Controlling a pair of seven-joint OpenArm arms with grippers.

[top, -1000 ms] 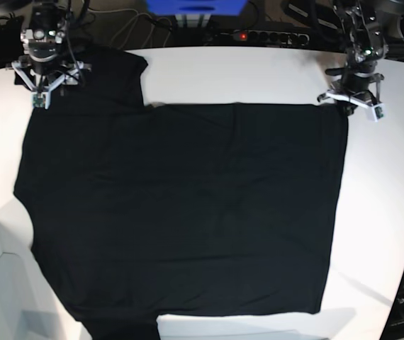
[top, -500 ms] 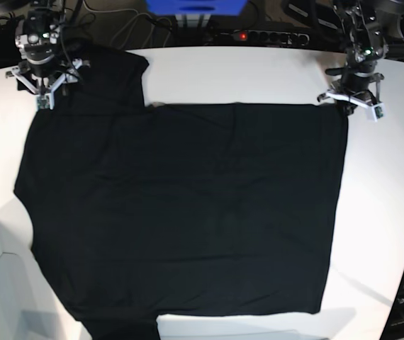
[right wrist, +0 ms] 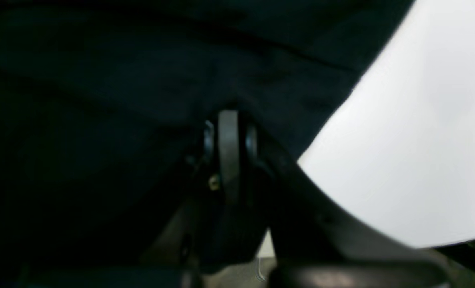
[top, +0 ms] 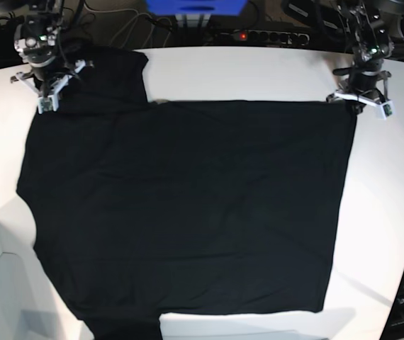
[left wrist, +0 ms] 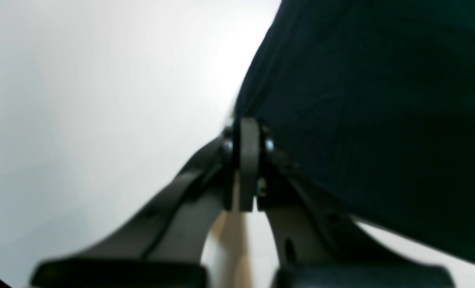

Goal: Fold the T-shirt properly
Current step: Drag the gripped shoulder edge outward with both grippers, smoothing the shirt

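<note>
Left hand (top: 363,101) clamped on T-shirt (top: 188,212) corner, upper right | right hand (top: 46,88) pinched cloth, upper left | both shifted outward, top edge tauter on surface (top: 259,71) | likely pre-fold stretch

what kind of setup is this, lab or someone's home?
Most likely a robotics lab bench: a bare white table holding only the T-shirt, a power strip with loose cables behind it, and two arms mounted at the far corners.

White table (top: 259,74) — black T-shirt (top: 188,212) spread seemingly flat on it.
</note>
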